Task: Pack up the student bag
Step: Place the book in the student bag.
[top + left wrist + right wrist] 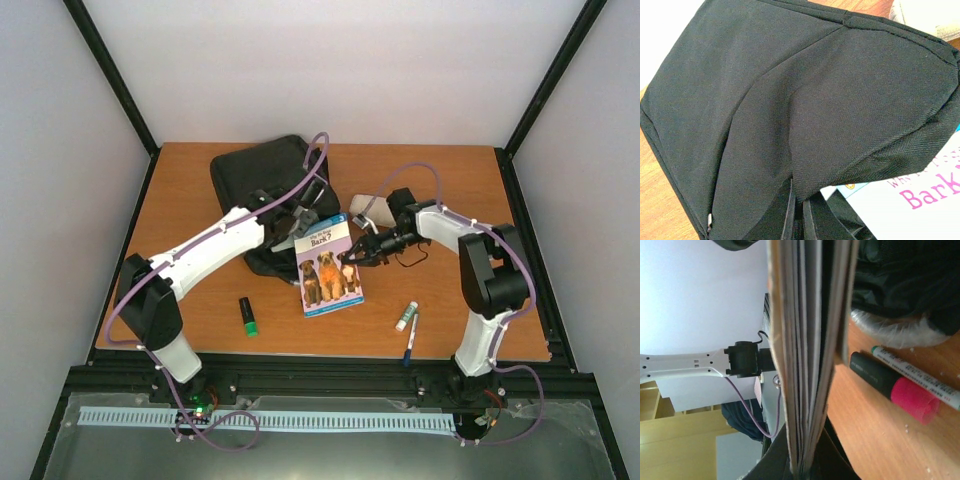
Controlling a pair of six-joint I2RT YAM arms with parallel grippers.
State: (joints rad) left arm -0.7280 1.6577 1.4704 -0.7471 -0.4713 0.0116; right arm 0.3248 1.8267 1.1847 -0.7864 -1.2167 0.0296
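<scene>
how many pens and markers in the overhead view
3: green highlighter front left of the book, white marker and blue pen front right. More are hidden there: the right wrist view shows a pink-capped marker beside the book.

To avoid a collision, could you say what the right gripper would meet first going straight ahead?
The right gripper, shut on the book, points toward the bag, probably its first contact; depth is unclear.

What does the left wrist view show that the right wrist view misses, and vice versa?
Left wrist only: the cover of the book, lettered pink, and the left gripper pinching the student bag. Right wrist only: a pink-capped black highlighter, a white marker, and the right gripper clamping the book's page edges. Both: student bag, book, wooden table.
</scene>
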